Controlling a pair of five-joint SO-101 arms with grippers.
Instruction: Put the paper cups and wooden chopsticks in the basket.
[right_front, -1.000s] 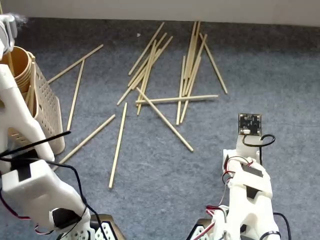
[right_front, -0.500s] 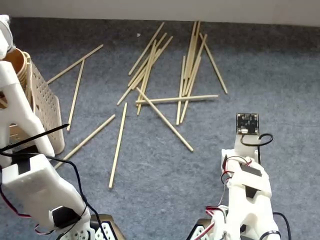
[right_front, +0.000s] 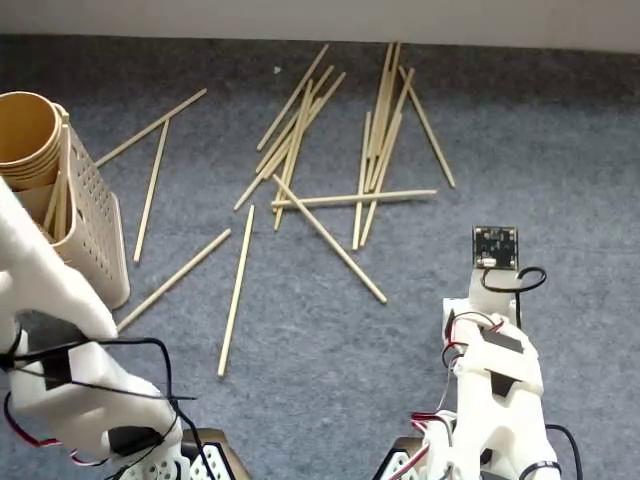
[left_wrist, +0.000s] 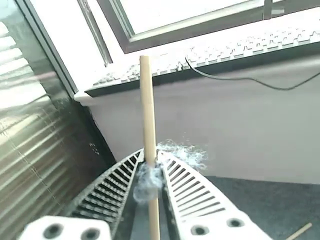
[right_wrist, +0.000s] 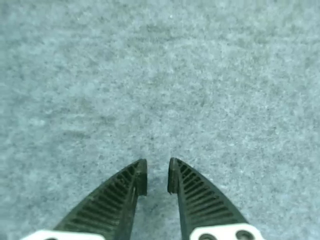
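**Item 1. Basket** (right_front: 98, 225): perforated, pale, standing upright on the grey carpet (right_front: 560, 140). All places below are given from it.

**Item 2. Paper cups** (right_front: 28, 125): a nested stack inside the basket, at its far end, mouths up. Stacked this way they leave room beside them.

**Item 3. Stowed chopsticks** (right_front: 58, 195): a few inside the basket, leaning against the cup stack, ends up.

**Item 4. Left gripper** (left_wrist: 150, 159): clamped on one held chopstick (left_wrist: 146, 105), pinched at the jaw tips with the stick running straight out past them toward a pale wall (left_wrist: 240, 120). Held partway along like this, it would likely go into the basket point-first. Whether it hangs over the basket mouth cannot be told. The left arm (right_front: 55, 300) lies along the basket's near side and covers its near corner.

**Item 5. Loose chopsticks**: two slanting just beside the basket's open-floor side (right_front: 151, 190); two longer ones a little further out (right_front: 237, 290); a crossed heap well away from the basket (right_front: 300, 130); a second bundle further away again (right_front: 385, 110). The crossed ones overlap, so lifting one could drag its neighbours.

**Item 6. Right gripper** (right_wrist: 152, 176): jaws a narrow gap apart, nothing between them, pointed at bare carpet. The right arm (right_front: 495, 375) sits folded, well apart from the basket, with the heaps between them.

**Judgement**: cups done; most chopsticks remain.
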